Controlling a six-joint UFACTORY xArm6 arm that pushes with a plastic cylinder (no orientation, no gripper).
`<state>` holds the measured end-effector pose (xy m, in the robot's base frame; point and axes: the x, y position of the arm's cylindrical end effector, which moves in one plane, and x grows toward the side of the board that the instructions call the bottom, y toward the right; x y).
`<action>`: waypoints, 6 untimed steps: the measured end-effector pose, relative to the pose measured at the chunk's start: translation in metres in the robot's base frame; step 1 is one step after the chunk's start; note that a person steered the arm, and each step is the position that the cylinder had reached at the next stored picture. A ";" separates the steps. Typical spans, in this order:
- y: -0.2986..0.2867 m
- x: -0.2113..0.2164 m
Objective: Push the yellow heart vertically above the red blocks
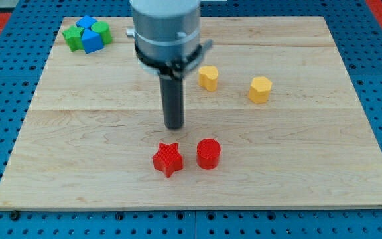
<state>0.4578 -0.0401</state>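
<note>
My tool's tip (pixel 174 125) grasps nothing, touching no block; red star (pixel 167 159) and red cylinder (pixel 208 153) just below it; yellow heart (pixel 208 77) up-right, awaiting the push.

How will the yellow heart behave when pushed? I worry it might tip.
The yellow heart looks low and flat-bottomed, so it will probably slide, not tip. Its lobed outline may make it turn under an off-centre push. My tip is apart from it.
</note>
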 end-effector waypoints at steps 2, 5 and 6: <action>-0.003 -0.113; 0.045 -0.062; 0.029 -0.068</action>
